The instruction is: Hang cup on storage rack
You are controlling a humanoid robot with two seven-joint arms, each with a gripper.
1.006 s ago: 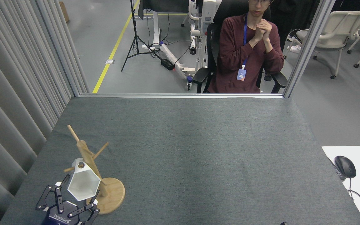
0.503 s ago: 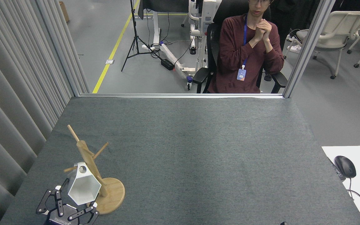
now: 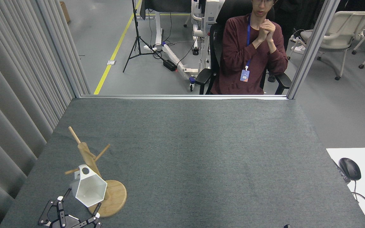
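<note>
- Grey felt bench (image 3: 201, 152); seated person (image 3: 249, 53) behind the far edge, mouse (image 3: 349, 168) at right.
- Left hand (image 3: 74, 213) has been drawn down and back since a second ago; fingers spread, nothing pinched.
- Cup (image 3: 90, 186) now left on the storage rack (image 3: 89, 158), tab hole at a lower peg, body tilted against the post.
- Cup lies just above the hand, apart from it.
- Hanging judged done; release confirmed.
- Right hand not in view.
</note>
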